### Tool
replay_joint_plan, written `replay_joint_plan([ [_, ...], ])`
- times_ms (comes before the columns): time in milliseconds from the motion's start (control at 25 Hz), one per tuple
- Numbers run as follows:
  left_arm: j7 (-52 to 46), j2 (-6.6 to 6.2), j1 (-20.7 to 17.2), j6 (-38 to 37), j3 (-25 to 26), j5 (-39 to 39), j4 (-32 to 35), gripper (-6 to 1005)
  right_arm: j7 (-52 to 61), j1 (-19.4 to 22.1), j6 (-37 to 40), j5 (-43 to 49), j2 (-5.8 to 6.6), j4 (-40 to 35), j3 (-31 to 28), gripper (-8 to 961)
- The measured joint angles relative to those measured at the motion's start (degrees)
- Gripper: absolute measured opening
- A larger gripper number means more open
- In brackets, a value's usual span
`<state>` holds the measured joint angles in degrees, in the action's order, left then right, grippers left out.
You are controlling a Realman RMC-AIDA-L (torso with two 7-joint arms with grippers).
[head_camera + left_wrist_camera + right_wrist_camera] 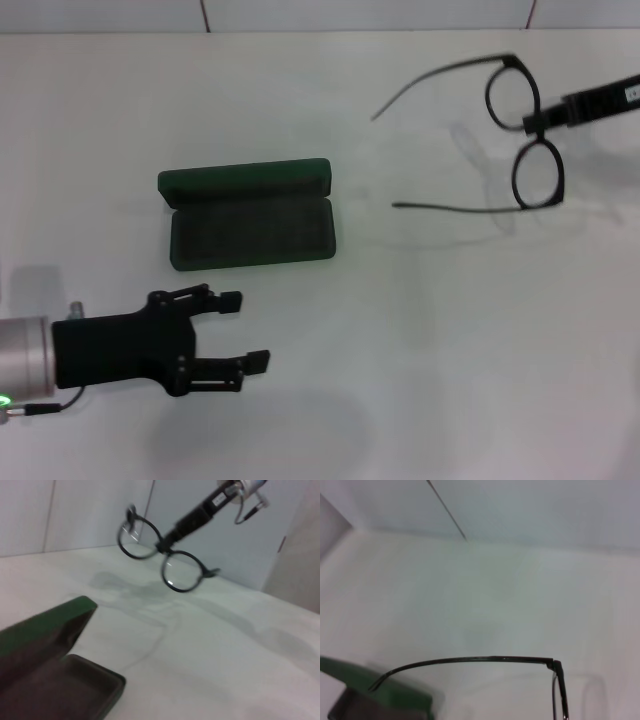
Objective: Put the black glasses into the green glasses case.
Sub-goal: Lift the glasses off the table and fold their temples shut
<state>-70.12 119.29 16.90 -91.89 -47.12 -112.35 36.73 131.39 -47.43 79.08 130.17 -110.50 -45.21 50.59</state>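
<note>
Thin black-framed glasses (525, 135) aloft, pinched at bridge by right tool (545, 118).
Open dark green hard-shell case (250, 215) on white counter (420, 330); left tool (245, 328) nearby, agape, empty.

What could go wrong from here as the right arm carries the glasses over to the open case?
1. The right gripper pinches the black glasses only at the bridge, in mid-air; they could swivel or slip.
2. Both temple arms stick out unfolded toward the green glasses case, so they may snag its rim or overhang.
3. The left gripper sits open beside the case, possibly crowding the approach.
</note>
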Motion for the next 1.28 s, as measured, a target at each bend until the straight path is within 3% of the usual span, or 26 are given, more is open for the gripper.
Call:
replay_joint_plan([
  [200,0.57,0.19,2.84,-0.44,-0.68,-0.11,-3.92,782,-7.06,0.73,-3.44,-6.44,-0.72,0.66,-0.09,45],
  [440,3.29,0.16,7.82,-0.17,-0.51,0.60,-10.89,774,-21.35,2.33,-6.81,-16.35,-4.48,0.95,-0.05,45],
  [520,4.70,0.22,9.92,-0.10,-0.80,0.57,-12.90,682,-25.51,2.82,-8.20,-19.68,-5.35,2.03,0.60,45],
  [640,5.30,0.32,11.62,0.12,-0.66,1.10,-14.51,545,-32.26,2.55,-8.37,-26.70,-5.30,7.24,1.76,45],
  [880,5.42,0.35,12.43,0.17,-0.58,4.73,-15.41,402,-45.50,2.86,-4.71,-33.79,-5.59,13.29,3.29,45],
  [1040,5.28,0.37,12.87,0.00,-0.80,5.52,-15.43,287,-56.20,3.14,-2.95,-40.09,-5.65,17.56,7.60,45],
  [1280,4.99,0.40,13.45,-0.11,-0.83,5.52,-15.54,65,-61.49,2.74,-2.38,-44.58,-5.68,21.32,8.45,45],
])
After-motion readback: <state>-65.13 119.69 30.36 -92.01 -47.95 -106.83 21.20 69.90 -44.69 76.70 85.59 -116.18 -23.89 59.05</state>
